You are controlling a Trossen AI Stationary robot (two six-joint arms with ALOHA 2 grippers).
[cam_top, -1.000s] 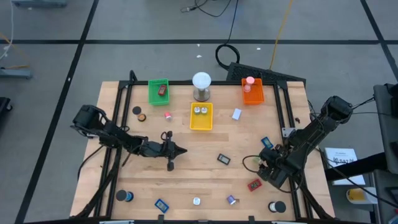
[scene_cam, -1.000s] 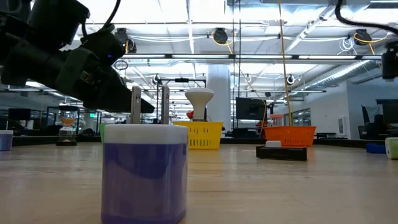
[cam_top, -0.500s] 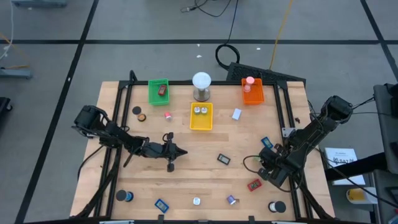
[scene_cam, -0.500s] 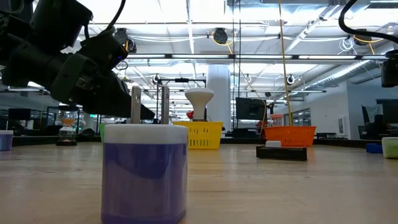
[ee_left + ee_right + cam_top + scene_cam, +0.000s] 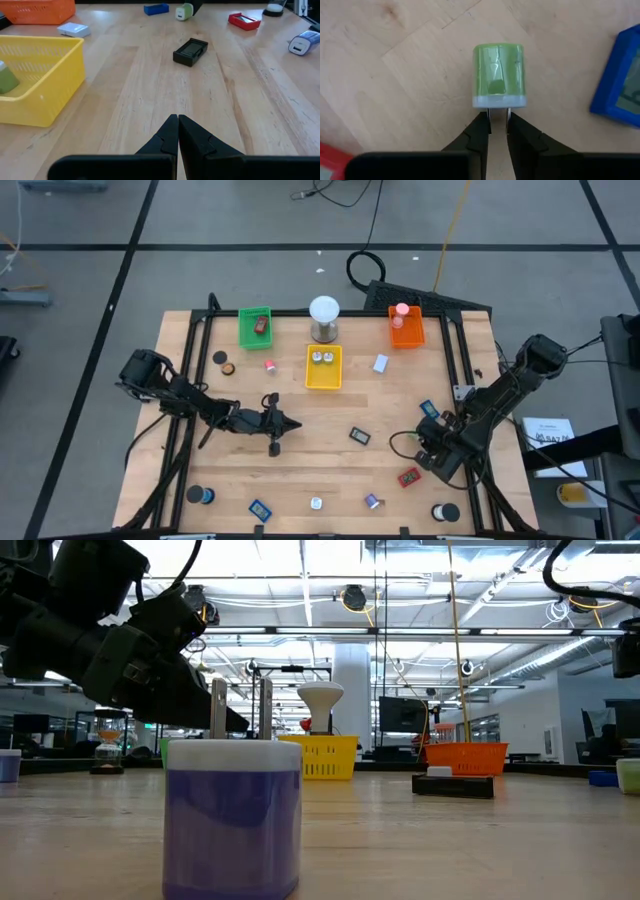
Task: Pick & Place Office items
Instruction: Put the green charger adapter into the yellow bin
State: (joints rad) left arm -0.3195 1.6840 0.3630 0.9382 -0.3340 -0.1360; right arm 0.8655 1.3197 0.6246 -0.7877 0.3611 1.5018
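Pale wooden bench [image 5: 330, 420], near its right edge: right gripper [image 5: 497, 121] clamps the metal prongs of a small green plug-shaped charger [image 5: 498, 76], seen by its wrist camera, body pointing away. Left gripper [image 5: 178, 131] closed, empty, mid-bench.

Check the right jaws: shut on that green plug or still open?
Shut on it. In the right wrist view the right gripper pinches the metal prongs of the green plug, which lies on the table.
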